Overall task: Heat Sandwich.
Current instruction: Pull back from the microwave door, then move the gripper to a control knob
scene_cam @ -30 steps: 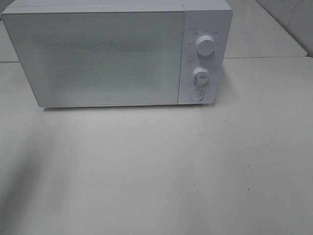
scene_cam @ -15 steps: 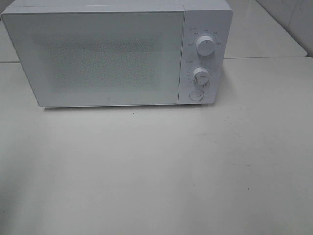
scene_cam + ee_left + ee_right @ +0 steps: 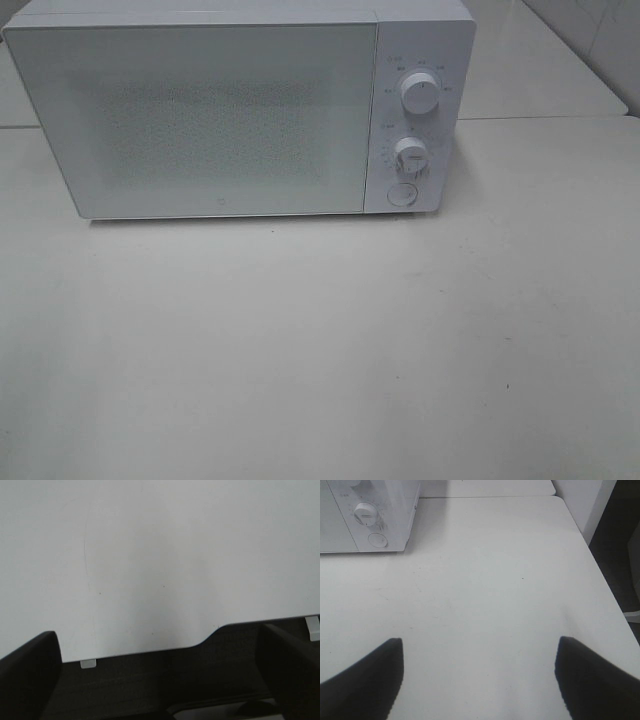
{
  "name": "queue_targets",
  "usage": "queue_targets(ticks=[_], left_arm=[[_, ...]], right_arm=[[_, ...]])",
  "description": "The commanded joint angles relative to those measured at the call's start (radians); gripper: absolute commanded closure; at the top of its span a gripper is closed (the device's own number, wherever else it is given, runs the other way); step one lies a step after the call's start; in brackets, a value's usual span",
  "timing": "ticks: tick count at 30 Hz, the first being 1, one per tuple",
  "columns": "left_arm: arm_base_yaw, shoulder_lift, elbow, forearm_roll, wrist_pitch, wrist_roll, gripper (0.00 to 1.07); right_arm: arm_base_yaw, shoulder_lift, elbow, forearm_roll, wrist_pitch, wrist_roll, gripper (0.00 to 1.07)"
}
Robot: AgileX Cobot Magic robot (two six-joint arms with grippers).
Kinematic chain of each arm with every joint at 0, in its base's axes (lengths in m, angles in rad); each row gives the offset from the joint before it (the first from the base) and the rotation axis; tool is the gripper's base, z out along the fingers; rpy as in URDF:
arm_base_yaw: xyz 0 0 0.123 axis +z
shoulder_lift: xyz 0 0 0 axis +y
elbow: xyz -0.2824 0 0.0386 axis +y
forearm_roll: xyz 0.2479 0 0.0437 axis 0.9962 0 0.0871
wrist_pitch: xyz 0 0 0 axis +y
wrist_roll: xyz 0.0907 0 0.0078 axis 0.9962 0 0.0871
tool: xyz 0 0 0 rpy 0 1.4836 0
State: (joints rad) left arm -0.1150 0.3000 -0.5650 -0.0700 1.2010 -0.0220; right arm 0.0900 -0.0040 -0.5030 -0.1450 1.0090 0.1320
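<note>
"Two hands: condition?"
"Left hand (image 3: 159,631): dark fingers apart, nothing between them, over an edge of the pale white surface (image 3: 150,555). Right hand (image 3: 480,641): fingers likewise apart, empty, over the same surface."
"One sandwich: location?"
"Not in view anywhere. One white boxy microwave (image 3: 240,110) stands at the back of the surface, its speckled glass door (image 3: 200,120) shut. Whether the sandwich sits behind it cannot be told."
"Bearing from the hands?"
"Unknown, and the long axis too. If it is inside, it lies ahead of both. Right hand looks nearer the controls—its view catches the lower white dial (image 3: 365,511) and round button (image 3: 378,540), while the left's shows no microwave."
</note>
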Motion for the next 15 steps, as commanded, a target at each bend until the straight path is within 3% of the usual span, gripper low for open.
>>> queue_targets(ticks=[1, 15], left_arm=[[0.001, -0.052, 0.005, -0.010, -0.016, 0.005, 0.09], [0.001, -0.305, 0.050, -0.007, -0.128, 0.005, 0.09]], right_arm=[[-0.006, -0.027, 0.002, -0.001, -0.013, -0.004, 0.32], [-0.006, -0.027, 0.002, -0.001, -0.013, -0.004, 0.32]])
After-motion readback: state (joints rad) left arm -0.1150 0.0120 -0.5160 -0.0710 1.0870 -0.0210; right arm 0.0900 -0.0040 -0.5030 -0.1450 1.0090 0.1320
